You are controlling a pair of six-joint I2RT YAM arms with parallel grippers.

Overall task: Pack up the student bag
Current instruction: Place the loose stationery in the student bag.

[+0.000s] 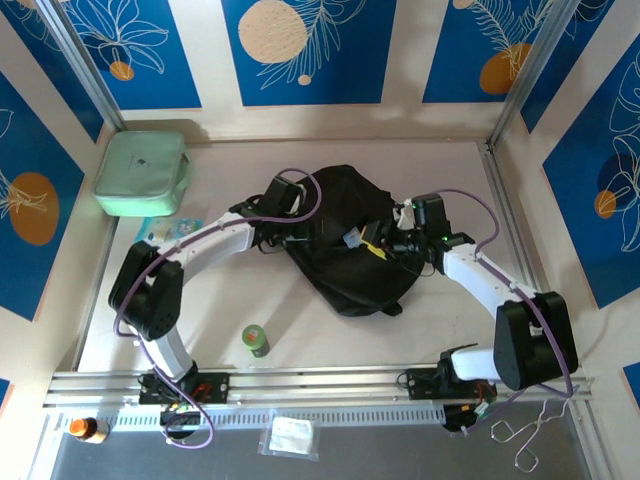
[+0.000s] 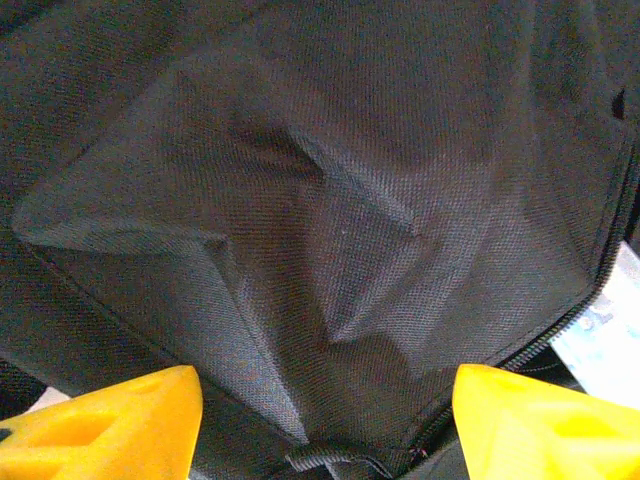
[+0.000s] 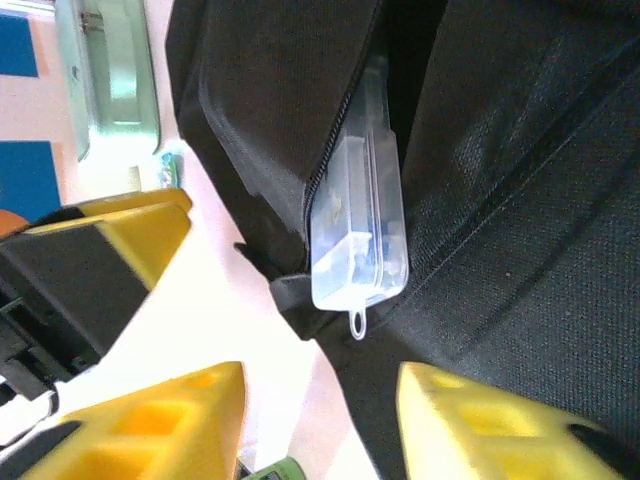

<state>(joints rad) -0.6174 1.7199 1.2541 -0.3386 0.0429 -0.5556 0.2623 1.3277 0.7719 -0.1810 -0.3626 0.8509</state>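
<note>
**Both grippers open at the black bag**

The student bag point(image 1: 345, 235) lies in the middle of the table point(image 1: 300, 325), between the two arms. The left gripper point(image 2: 320, 430) has its yellow fingers spread wide, close over creased black fabric, and holds nothing. The right gripper point(image 3: 320, 430) is likewise parted and empty, near a clear plastic box point(image 3: 360, 230) that sticks partway out of the bag's zip opening (small tab end outward). A mint green case point(image 1: 142, 172) sits at the far left corner, well apart from the bag. A small green bottle point(image 1: 256, 340) stands near the left arm's base.
</note>
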